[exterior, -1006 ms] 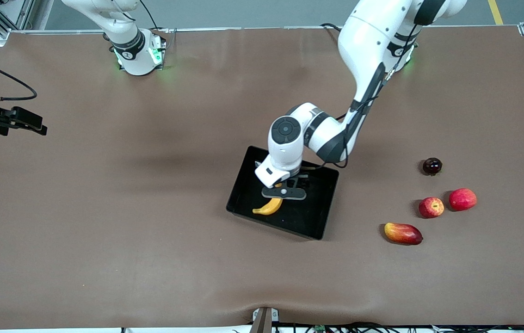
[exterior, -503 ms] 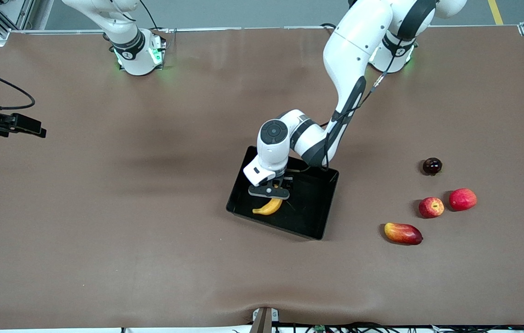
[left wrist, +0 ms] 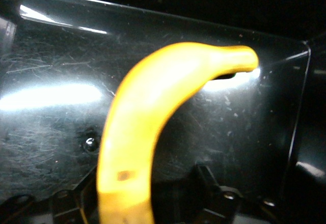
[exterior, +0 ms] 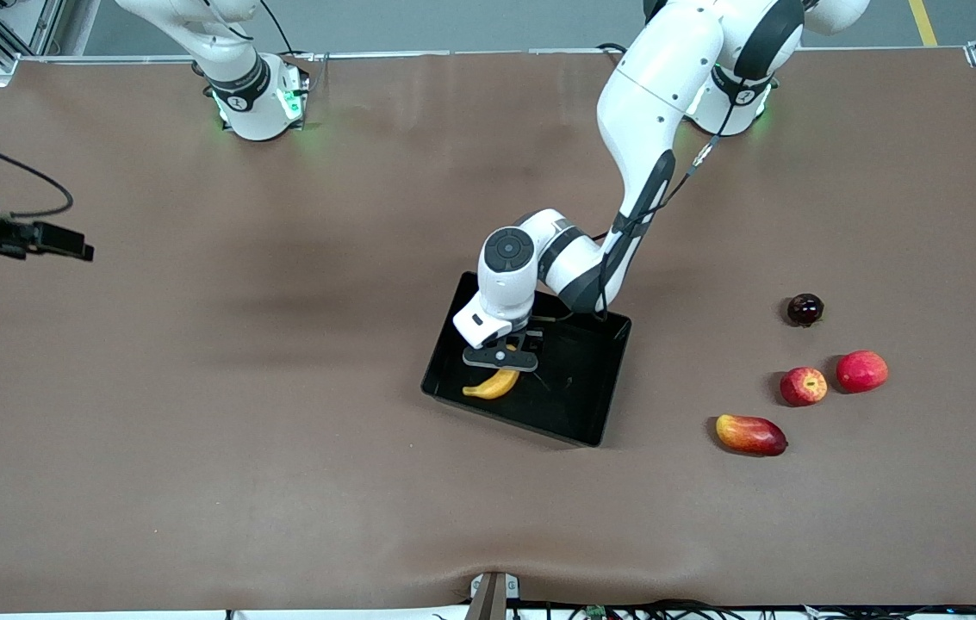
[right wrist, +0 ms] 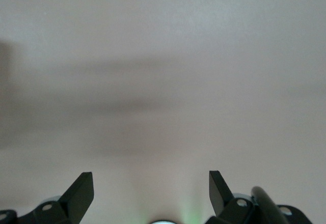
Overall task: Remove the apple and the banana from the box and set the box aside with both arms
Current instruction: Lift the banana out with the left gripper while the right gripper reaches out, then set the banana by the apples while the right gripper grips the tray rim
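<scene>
**Banana Extraction: Grip Stage**

The banana lies in the box, the left tool closing around its upper end. Confirm a firm grip, then lift vertically, clearing the wall. The right tool waits wide over bare worktop.

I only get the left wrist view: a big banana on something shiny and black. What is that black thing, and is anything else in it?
Observer: It's a shallow black box in the middle of the table. The banana is the only fruit in it, and the left gripper is down at it.
Operator: Where's the apple, then?
Observer: The apple lies on the table toward the left arm's end, beside a pinkish-red fruit. A mango lies nearer the front camera and a dark round fruit farther from it.
Operator: And the second arm?
Observer: The right gripper waits open over the table at the right arm's end.
</scene>
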Motion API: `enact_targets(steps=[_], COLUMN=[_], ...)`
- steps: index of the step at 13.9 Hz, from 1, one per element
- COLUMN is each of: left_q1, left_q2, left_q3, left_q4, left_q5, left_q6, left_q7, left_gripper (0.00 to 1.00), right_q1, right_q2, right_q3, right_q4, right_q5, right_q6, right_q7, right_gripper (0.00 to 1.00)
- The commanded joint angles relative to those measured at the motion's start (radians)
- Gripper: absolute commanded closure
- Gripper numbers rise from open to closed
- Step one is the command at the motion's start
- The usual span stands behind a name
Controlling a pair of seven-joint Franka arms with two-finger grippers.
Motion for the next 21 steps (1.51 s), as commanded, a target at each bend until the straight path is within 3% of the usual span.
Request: enact_targets(steps=[1,3,11,13,17,21], left_q1=[-0.010,-0.008,0.013,0.045,0.171,0.281], left_q2=[0.014,0.002,-0.174,-0.243,-0.346,-0.467], left_q3=[0.007,0.013,0.045,0.061,0.052,0.052], left_q4=[0.013,0.015,0.018,0.013,-0.008,-0.221], left_q5=[0.003,0.006,0.002,0.006,-0.009,-0.006], left_q6=[0.006,-0.006,-0.208,-0.265,-0.445,-0.448], left_q7=[-0.024,-0.022,-0.022,-0.019,0.189,0.296], left_gripper=[1.00,1.00,1.00,1.00,1.00,1.00], right_q1=[-0.018,-0.023,0.014,0.034,0.179,0.371], right_q2=[0.042,0.062,0.093,0.093,0.096,0.179], right_q3=[0.013,0.011,0.014,0.014,0.014,0.014], right_q4=[0.009,0.009,-0.018,-0.047,-0.083,-0.077], right_q5=[0.044,0.150,0.164,0.231,0.271,0.271], right_q6=[0.049,0.054,0.062,0.062,0.172,0.330], right_q7=[-0.005,-0.007,0.031,0.127,0.266,0.534], right_gripper=[0.00,0.00,0.00,0.00,0.00,0.00])
